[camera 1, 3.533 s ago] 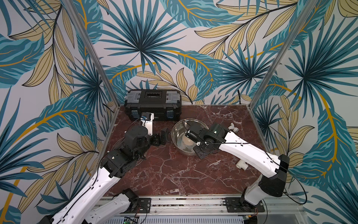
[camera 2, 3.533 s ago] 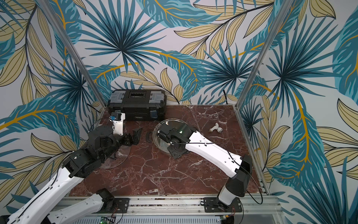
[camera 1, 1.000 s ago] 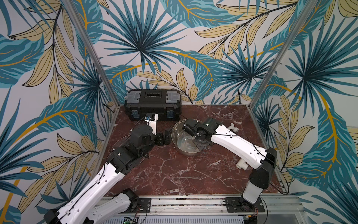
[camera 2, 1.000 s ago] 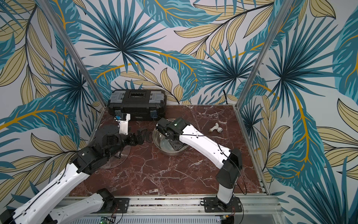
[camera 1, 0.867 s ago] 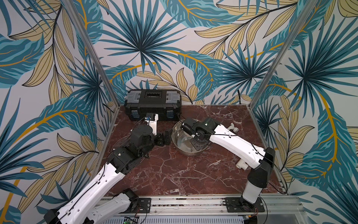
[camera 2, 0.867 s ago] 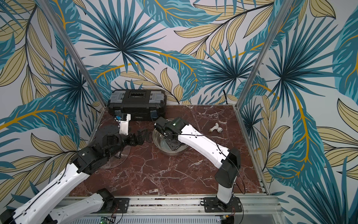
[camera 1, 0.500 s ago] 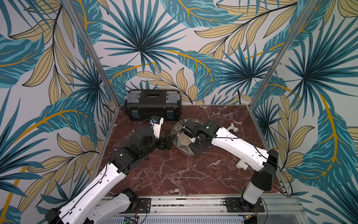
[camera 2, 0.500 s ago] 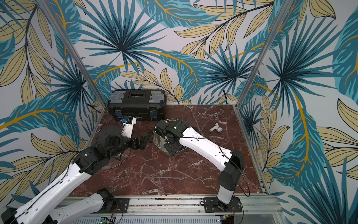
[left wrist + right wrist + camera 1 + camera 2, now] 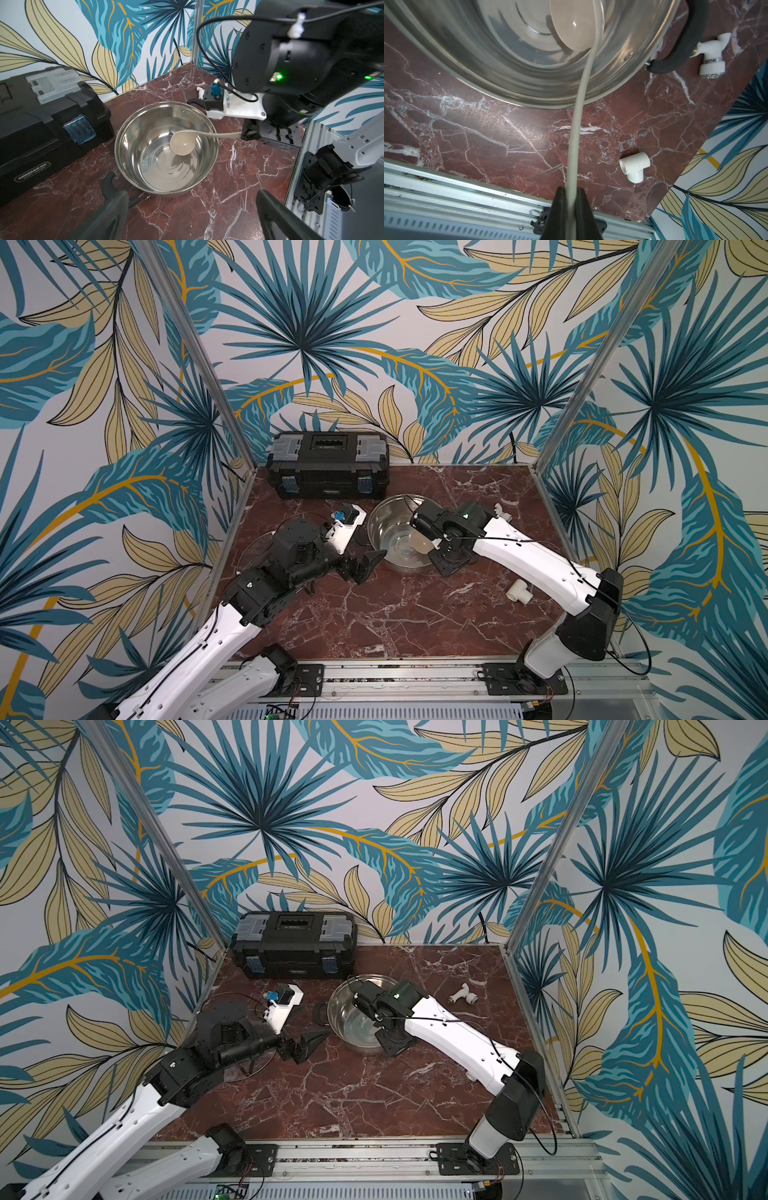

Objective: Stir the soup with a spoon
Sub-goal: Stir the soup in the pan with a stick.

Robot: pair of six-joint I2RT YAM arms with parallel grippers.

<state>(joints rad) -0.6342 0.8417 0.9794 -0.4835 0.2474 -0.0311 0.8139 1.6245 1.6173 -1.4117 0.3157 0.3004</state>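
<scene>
Inside shiny round steel pot (image 9: 143, 149), smooth cream plastic spoon (image 9: 182, 143)

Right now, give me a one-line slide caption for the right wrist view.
Right hand grips the ladle by its handle, with its bowl inside the steel pot.

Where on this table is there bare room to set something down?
Widest bare tabletop: the front stretch between the pot, the tee fitting and the front rail. A smaller patch at the back, between the toolbox and the tap fitting. Crowded: around the pot, with the open left gripper on one side and the right gripper clamping the ladle on the other.
</scene>
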